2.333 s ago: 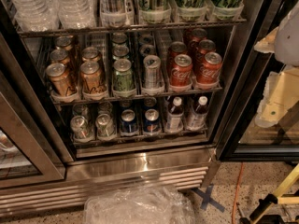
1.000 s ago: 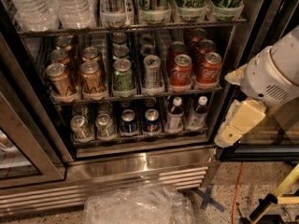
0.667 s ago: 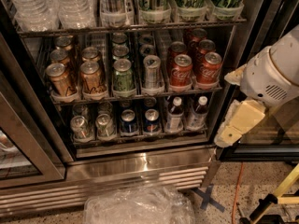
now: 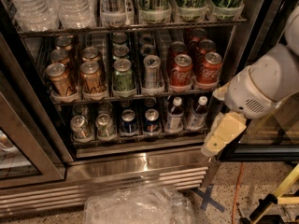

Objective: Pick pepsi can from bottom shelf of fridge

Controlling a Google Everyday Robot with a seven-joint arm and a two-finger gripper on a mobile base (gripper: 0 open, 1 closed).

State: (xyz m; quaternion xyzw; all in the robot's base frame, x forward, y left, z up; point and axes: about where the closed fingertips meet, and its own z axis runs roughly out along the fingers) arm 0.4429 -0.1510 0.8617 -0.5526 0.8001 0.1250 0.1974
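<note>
lining up on the pepsi can, low and from the right

working left to right across the bottom shelf [image 4: 136, 143] of the fridge [image 4: 140, 168]: two silver cans [image 4: 80, 127] sit in the left lanes, then the two dark blue cans in the middle lanes, then two small bottles [image 4: 174, 114] at the right end. i'd go for the pepsi can [image 4: 151, 120] in the right-hand blue lane, since it is the nearer of the pair to my arm; the second pepsi can [image 4: 127, 121] stands just beside it on the left.

the gripper [image 4: 216, 141] hangs outside the cabinet, right of the bottles and about level with the shelf, touching nothing. it is fully open.

my plan: swing it left in front of the shelf, keep it under the tier of red cans [image 4: 180, 72] above, and go straight in along the lane. headroom looks tight, and the bottles are the likely thing to clip.

the can itself is small, upright, dark blue with a silver top and pull tab, at the front of its clear tray. i'd expect it to be smooth, so a grip around the mid-body seems wise.
</note>
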